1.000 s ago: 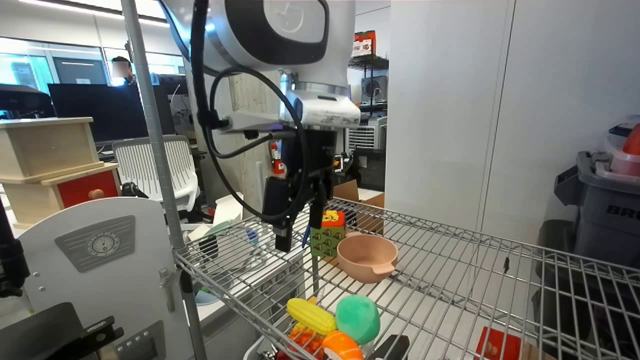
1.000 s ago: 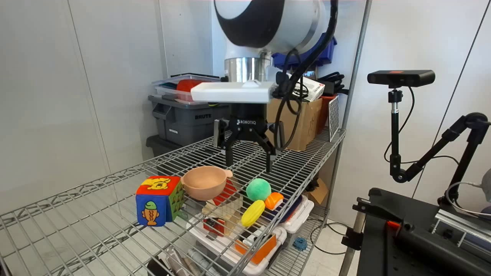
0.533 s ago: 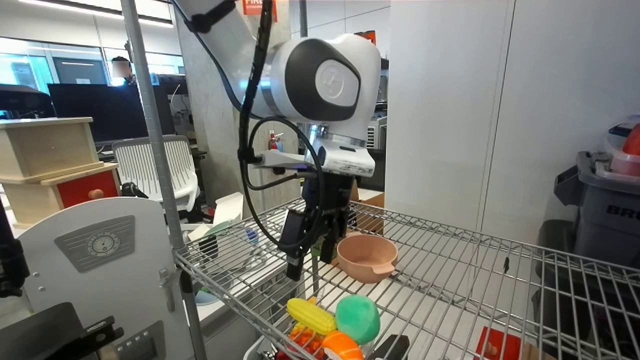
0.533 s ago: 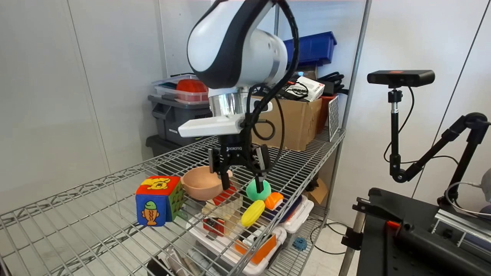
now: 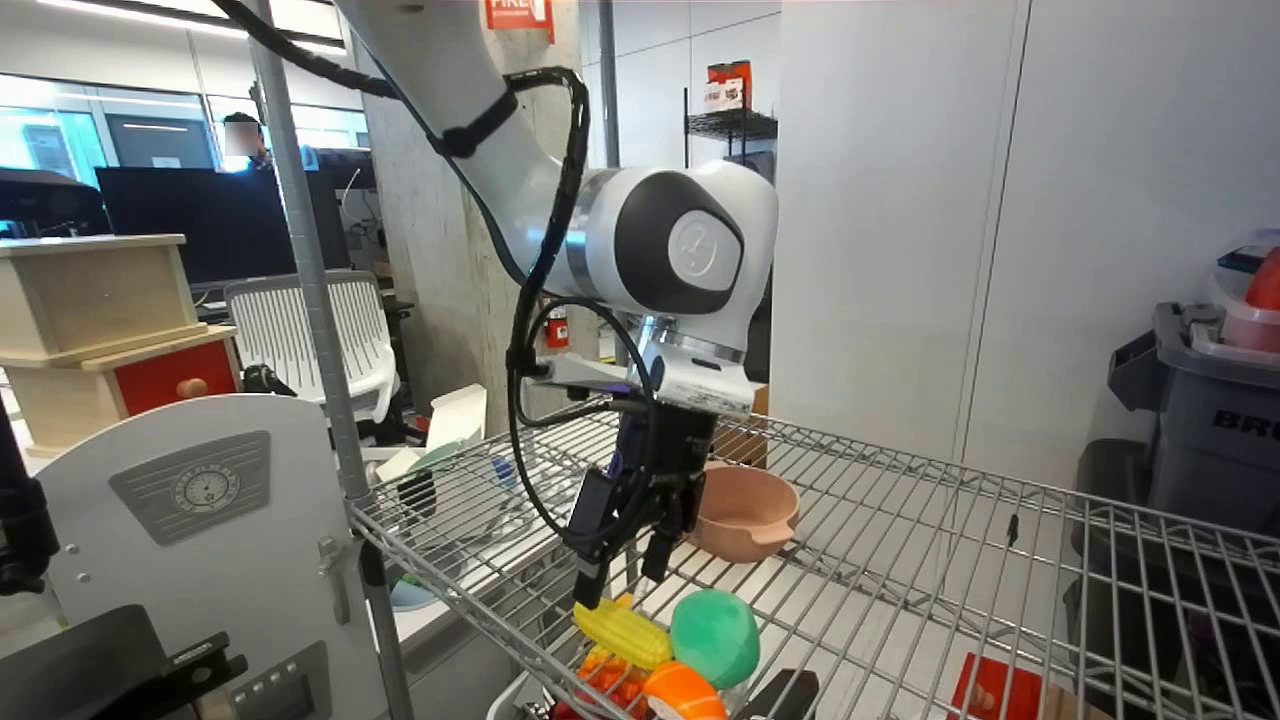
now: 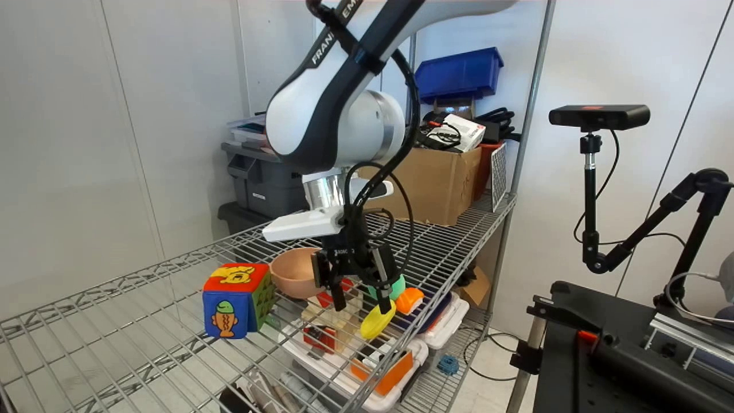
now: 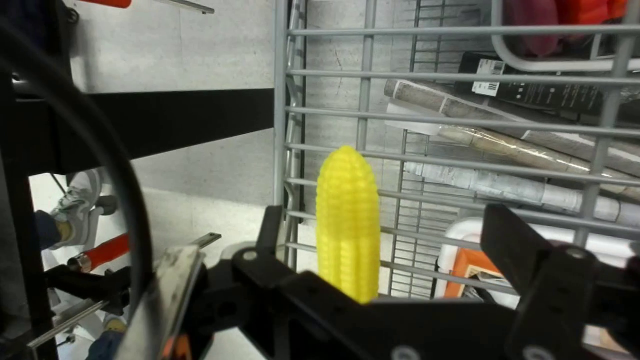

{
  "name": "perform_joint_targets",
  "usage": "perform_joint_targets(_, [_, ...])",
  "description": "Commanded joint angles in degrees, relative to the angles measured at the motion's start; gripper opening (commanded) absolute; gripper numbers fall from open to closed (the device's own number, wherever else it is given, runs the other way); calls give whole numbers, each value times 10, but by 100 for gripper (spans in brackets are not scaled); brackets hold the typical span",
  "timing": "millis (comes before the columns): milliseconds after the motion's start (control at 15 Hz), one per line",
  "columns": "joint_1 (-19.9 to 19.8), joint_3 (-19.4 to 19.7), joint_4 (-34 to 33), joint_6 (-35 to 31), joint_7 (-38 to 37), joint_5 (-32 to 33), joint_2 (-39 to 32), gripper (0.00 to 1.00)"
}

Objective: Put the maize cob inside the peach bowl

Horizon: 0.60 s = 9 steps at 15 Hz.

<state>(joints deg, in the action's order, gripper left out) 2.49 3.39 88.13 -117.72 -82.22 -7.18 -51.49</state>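
Note:
The yellow maize cob point(image 5: 625, 635) lies on the wire shelf in both exterior views point(image 6: 375, 323). In the wrist view the cob point(image 7: 348, 220) lies lengthwise between the open fingers, nearer the left finger point(image 7: 270, 227) than the right finger point(image 7: 510, 245). My gripper point(image 5: 622, 582) is open and empty, tilted, with its fingertips just above the cob. The gripper also shows in an exterior view point(image 6: 362, 306) and the wrist view point(image 7: 384, 215). The peach bowl point(image 5: 748, 515) stands upright behind the gripper, partly hidden by it; it also shows in an exterior view point(image 6: 292, 275).
A round green toy point(image 5: 715, 638) and an orange toy point(image 5: 686, 690) lie close to the cob. A colourful soft cube point(image 6: 235, 298) stands beside the bowl. The wire shelf's edge bar point(image 7: 280, 100) runs near the cob. A cardboard box point(image 6: 424, 183) stands farther along.
The arm has come down and the gripper has moved from high above the shelf to just over the cob, tilting on the way. The gripper has stayed open. The cob has not moved.

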Motion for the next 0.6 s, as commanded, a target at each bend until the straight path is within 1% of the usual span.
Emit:
perform_joint_targets(0, [4,8,-32,27,-12,-12,-29,100])
perform_joint_targets(400, [8,12,-50,34,-26,-6,-46,100])
perform_joint_targets(467, [8,12,-55,37,-26,-4,-49,94])
perform_joint_targets(533, [8,12,-55,38,-26,-4,-48,74])
